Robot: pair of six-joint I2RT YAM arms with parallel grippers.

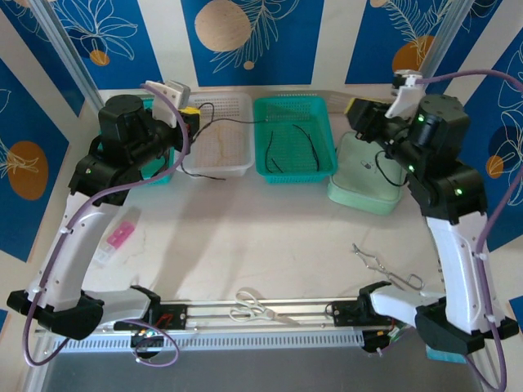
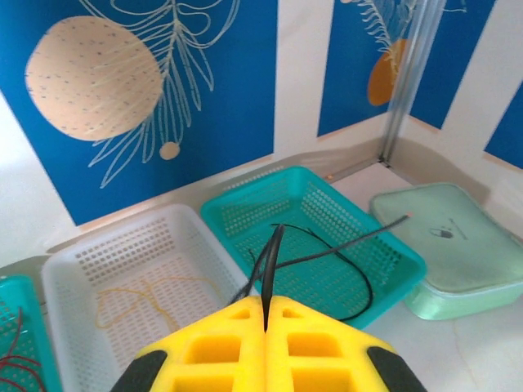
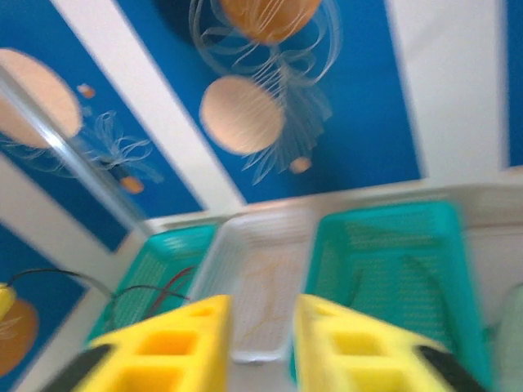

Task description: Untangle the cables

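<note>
My left gripper (image 1: 189, 114) (image 2: 265, 314) is shut on a thin black cable (image 2: 272, 253), held above the white basket (image 1: 221, 135). The cable (image 1: 225, 122) stretches right over that basket, and a loop hangs down past its front edge. A yellowish-tan cable (image 2: 139, 298) lies in the white basket (image 2: 82, 269). More black cables (image 1: 290, 147) (image 2: 359, 278) lie in the middle teal basket (image 1: 327, 155). Red cables (image 2: 12, 343) (image 3: 176, 278) lie in the left teal basket (image 3: 163, 253). My right gripper (image 1: 359, 110) (image 3: 260, 327) hangs open and empty above the mint container (image 1: 364, 184).
Scissors (image 1: 260, 309) lie by the front rail and metal tongs (image 1: 384, 265) at the right front. A pink and white item (image 1: 118, 238) lies at the left. The left arm covers most of the left teal basket (image 1: 162, 176).
</note>
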